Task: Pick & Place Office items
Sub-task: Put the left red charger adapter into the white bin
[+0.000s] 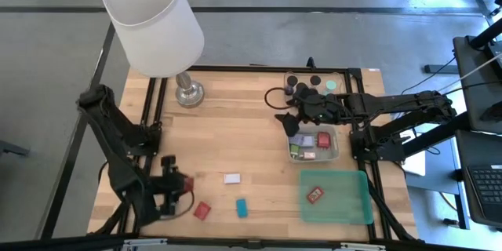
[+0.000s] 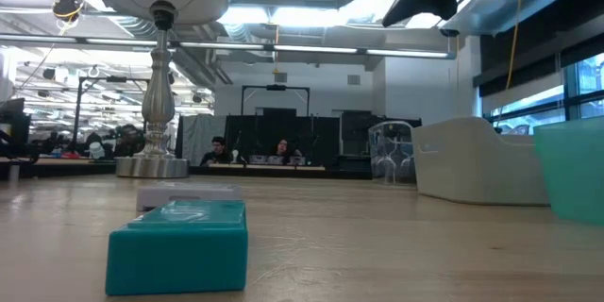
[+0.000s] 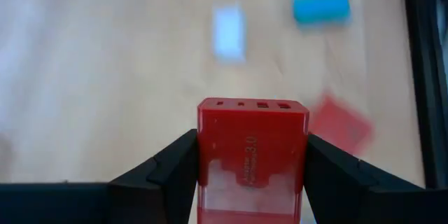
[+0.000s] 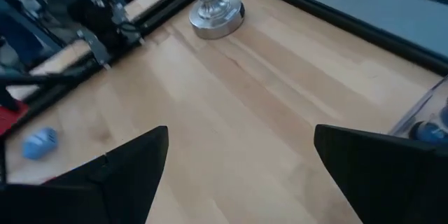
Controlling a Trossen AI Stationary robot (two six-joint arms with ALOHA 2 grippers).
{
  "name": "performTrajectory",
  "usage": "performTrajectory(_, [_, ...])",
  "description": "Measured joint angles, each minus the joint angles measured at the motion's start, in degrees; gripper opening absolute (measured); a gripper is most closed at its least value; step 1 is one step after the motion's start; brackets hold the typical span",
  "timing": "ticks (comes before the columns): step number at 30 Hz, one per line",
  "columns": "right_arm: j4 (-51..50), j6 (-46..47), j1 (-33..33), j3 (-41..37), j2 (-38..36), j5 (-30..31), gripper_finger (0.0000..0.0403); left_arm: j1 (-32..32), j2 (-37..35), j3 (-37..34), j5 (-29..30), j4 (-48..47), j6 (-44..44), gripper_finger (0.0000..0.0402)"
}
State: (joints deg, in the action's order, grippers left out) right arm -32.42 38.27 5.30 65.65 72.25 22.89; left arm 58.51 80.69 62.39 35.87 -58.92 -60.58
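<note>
My left gripper [image 1: 179, 187] hangs over the table's near left part, shut on a red block [image 3: 252, 155]. On the wood close by lie a white block [image 1: 232, 178], a teal block [image 1: 241, 208] and a second red block [image 1: 202, 210]. In the low view the teal block [image 2: 179, 245] lies flat in front, with the white block [image 2: 189, 193] behind it. My right gripper [image 4: 238, 161] is open with nothing between its fingers, and it hangs high above the clear tray [image 1: 333, 150] at the right. My left gripper pinches the red block by its two opposite side faces [image 3: 204, 161], one finger on each. The fingers slant down from the table's left. The block is lifted clear of the wood, and its end with small slots [image 3: 252, 105] points away from the gripper.
A big lamp with a white shade [image 1: 153, 20] stands on its metal foot [image 1: 188, 92] at the far left. A clear tray with black cylinders [image 1: 307, 85] sits at the far right. A green tray [image 1: 345, 204] at the near right holds a red piece [image 1: 315, 196].
</note>
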Motion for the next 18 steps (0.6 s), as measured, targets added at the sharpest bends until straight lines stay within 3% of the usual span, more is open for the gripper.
performTrajectory(8, [8.7, 6.3, 0.0, 0.0, 0.0, -2.8, 0.0361, -7.5, -10.0, 0.0, 22.5, 0.4, 9.6, 0.0204])
performTrajectory(18, [29.4, 4.1, 0.1, 0.0, 0.0, -14.2, 0.0361, -20.6, -12.0, 0.0, 25.3, 4.1, 25.4, 0.0204])
